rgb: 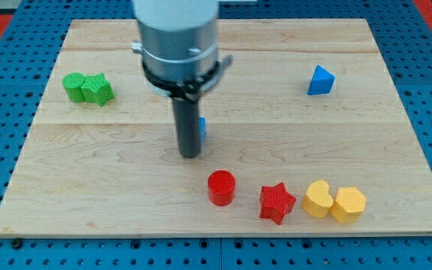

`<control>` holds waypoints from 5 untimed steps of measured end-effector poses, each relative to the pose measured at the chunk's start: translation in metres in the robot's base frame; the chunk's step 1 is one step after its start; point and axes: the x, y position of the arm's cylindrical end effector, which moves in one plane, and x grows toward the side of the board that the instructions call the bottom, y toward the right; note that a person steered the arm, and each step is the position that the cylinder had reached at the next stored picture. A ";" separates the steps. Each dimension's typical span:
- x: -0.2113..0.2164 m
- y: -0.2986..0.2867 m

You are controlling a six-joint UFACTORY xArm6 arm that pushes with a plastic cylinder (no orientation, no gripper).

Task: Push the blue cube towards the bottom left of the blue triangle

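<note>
The blue cube (202, 129) sits near the board's middle, mostly hidden behind my rod; only a thin blue sliver shows on the rod's right side. My tip (190, 155) rests on the board just left of and below the cube, touching or nearly touching it. The blue triangle (320, 80) stands at the upper right, far from the cube and the tip.
Two green blocks (87, 88) sit together at the upper left. A red cylinder (221, 187) and a red star (277, 202) lie below the tip. Two yellow blocks (334, 201) sit at the lower right. The wooden board (396, 142) ends at blue pegboard.
</note>
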 end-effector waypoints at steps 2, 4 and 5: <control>-0.092 -0.033; -0.134 0.012; -0.126 0.112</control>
